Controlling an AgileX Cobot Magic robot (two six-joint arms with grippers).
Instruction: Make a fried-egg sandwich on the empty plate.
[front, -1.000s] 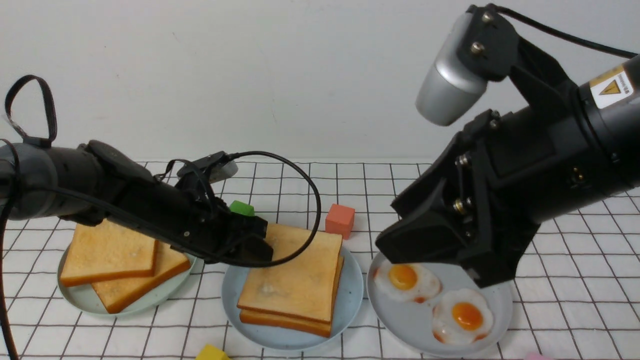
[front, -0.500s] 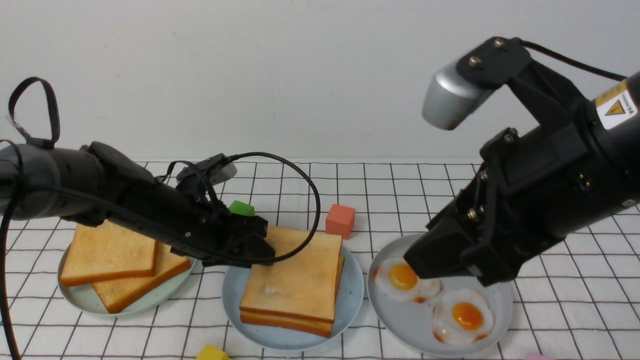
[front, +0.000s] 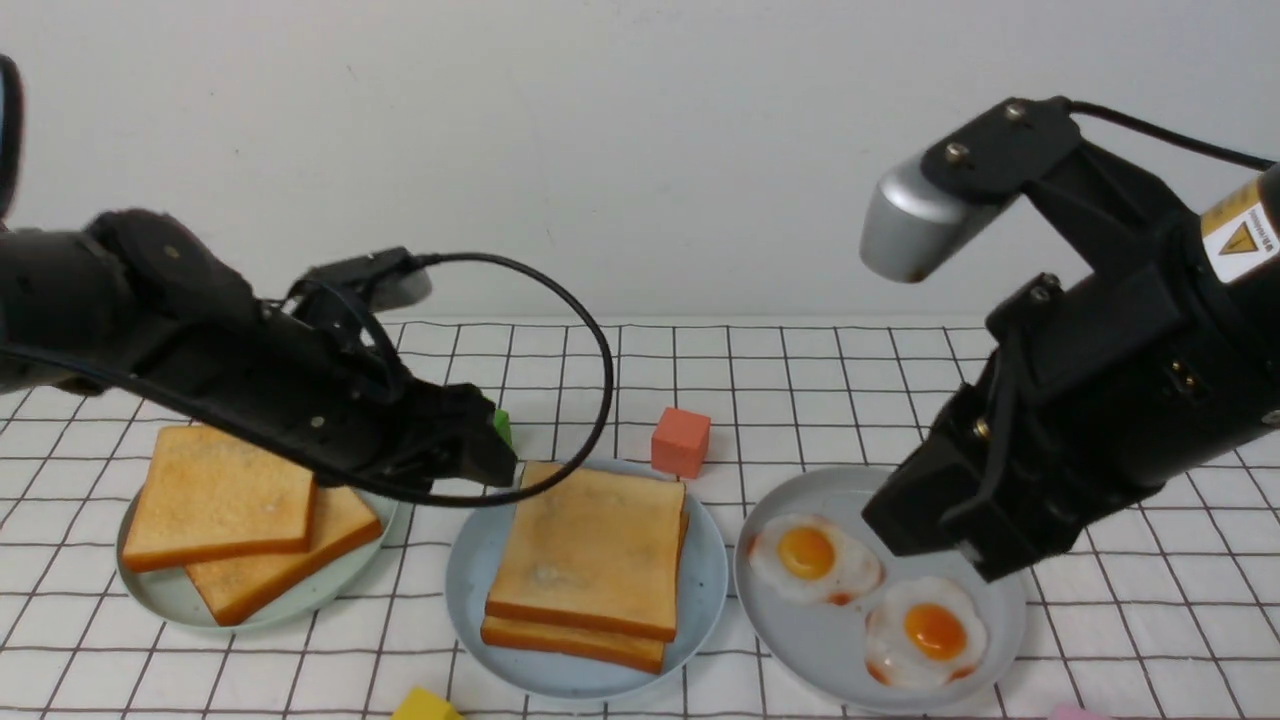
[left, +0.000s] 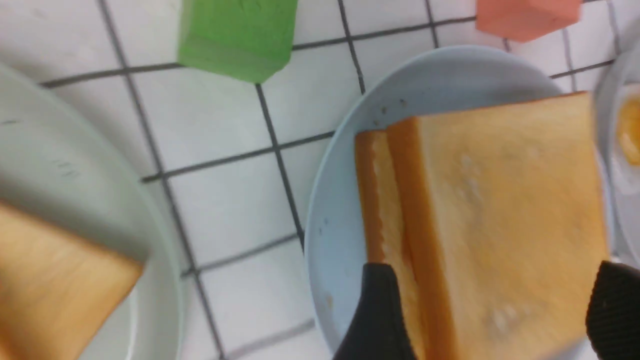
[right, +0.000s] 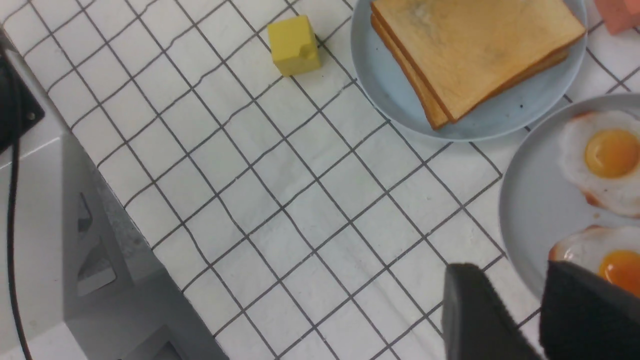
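Observation:
Two golden toast slices (front: 590, 545) lie stacked on the light blue speckled plate (front: 470, 580); no egg shows between them. Two fried eggs (front: 812, 562) (front: 925, 632) lie on the grey plate (front: 800, 640). My left gripper (front: 490, 460) is open and empty, hovering over the stack's far left corner. In the left wrist view its gripper (left: 495, 320) spans the toast (left: 500, 200) with wide jaws. My right gripper (front: 930, 530) is closing and empty above the grey plate. In the right wrist view its gripper (right: 520, 310) is at that plate's rim (right: 535, 215).
A pale green plate (front: 160, 595) at the left holds two more toast slices (front: 215, 495). An orange cube (front: 680, 440) and a green cube (front: 501, 425) sit behind the plates. A yellow cube (front: 425, 705) lies at the front edge.
My left arm has risen and drawn back to the left, off the toast stack. My right arm has pulled back to the right and lower, uncovering the eggs.

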